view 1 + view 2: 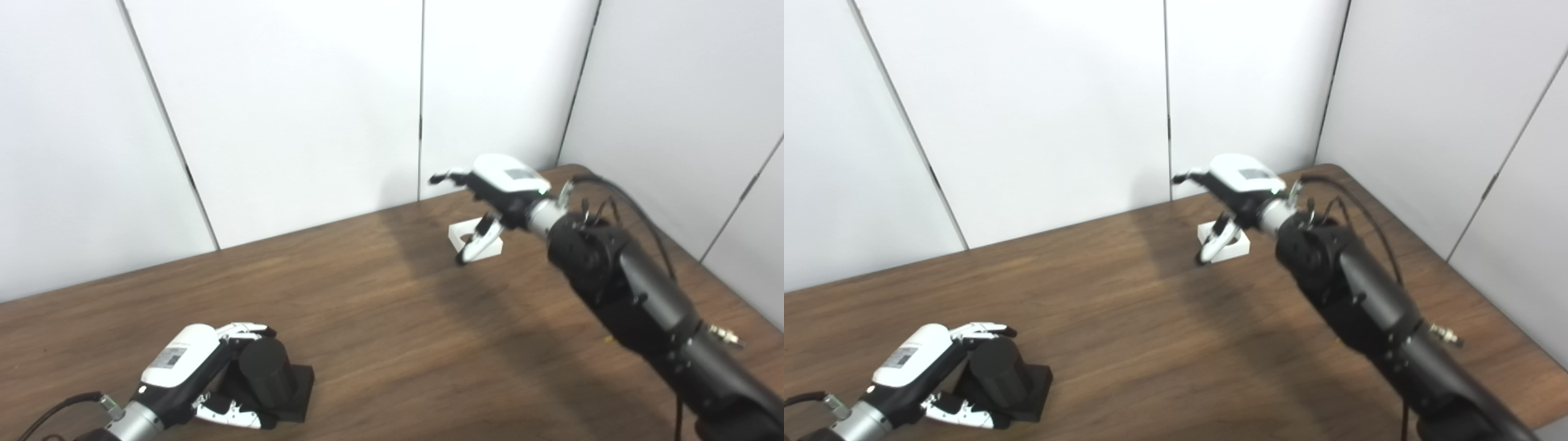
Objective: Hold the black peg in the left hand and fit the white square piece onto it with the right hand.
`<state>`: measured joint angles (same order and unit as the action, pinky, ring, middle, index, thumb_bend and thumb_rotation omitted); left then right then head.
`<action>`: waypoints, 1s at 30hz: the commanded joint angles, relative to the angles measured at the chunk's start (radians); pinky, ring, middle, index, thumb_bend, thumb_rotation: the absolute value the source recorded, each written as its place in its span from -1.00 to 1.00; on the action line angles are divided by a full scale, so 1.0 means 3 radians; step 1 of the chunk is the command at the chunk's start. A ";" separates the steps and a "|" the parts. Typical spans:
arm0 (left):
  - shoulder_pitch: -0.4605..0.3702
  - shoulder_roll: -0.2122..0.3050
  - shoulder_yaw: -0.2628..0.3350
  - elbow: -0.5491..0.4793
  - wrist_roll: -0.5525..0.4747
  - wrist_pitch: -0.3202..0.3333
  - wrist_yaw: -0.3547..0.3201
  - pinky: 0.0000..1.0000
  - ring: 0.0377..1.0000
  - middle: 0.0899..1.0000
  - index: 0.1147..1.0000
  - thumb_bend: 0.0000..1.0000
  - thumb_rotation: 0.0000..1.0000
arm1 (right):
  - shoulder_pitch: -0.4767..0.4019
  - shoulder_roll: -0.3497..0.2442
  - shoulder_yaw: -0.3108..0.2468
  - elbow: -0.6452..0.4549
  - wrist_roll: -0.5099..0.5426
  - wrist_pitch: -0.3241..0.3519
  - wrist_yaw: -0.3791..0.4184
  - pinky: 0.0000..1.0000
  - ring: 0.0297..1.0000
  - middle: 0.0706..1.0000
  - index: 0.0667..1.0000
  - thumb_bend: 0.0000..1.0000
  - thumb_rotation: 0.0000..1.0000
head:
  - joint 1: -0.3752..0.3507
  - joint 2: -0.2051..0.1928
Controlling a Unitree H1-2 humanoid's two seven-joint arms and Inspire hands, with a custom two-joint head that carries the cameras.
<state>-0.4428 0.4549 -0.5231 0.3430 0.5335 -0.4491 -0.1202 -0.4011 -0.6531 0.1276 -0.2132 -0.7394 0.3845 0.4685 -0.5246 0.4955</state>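
On the brown wooden table, walled by white panels, the left hand grips the black peg; far across it, the right hand hovers spread wide over the white square piece.

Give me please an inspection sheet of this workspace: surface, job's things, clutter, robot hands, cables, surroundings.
Surface: brown wooden table, bare in the middle.
Job's things: black peg on its black base at near left; white square piece lying at far right.
Clutter: nothing seen.
Robot hands: left robot hand is wrapped around the black peg; right robot hand hovers over the white square piece, fingers apart, holding nothing.
Cables: black cable loops above the right forearm; another runs by the left wrist at the bottom edge.
Surroundings: white wall panels behind and at right.
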 commanded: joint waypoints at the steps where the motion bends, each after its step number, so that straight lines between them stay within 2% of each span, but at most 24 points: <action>1: 0.0143 0.0117 -0.0147 0.0200 0.0117 -0.0051 -0.0236 0.42 0.64 0.59 -0.16 0.05 -0.89 | -0.0163 -0.0109 0.0039 0.0015 -0.0117 0.0008 0.0041 0.43 0.73 0.80 0.68 0.70 -0.72 | -0.0015 -0.0004; 14: 0.0144 0.0162 -0.0174 0.0265 0.0058 -0.0066 -0.0241 0.47 0.68 0.62 -0.15 0.05 -0.89 | -0.0426 -0.0235 0.0285 0.0385 -0.0532 0.0082 0.0387 0.87 0.95 0.95 0.77 0.74 -0.74 | -0.0052 -0.0033; 22: 0.0159 0.0182 -0.0183 0.0253 0.0050 -0.0064 -0.0240 0.49 0.69 0.63 -0.15 0.05 -0.89 | -0.0622 -0.0220 0.0419 0.0696 -0.0671 0.0087 0.0546 0.84 0.94 0.95 0.77 0.79 -0.77 | -0.0041 -0.0013; 30: 0.0194 0.0189 -0.0162 0.0186 0.0036 -0.0059 -0.0254 0.47 0.68 0.62 -0.15 0.05 -0.88 | -0.0747 -0.0176 0.0528 0.0995 -0.0688 0.0055 0.0545 0.80 0.89 0.94 0.76 0.80 -0.76 | 0.0008 0.0000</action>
<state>-0.4403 0.4758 -0.5341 0.3664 0.4950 -0.4808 -0.1111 -0.5677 -0.6884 0.2943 0.0896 -0.9284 0.4027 0.6466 -0.5216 0.4939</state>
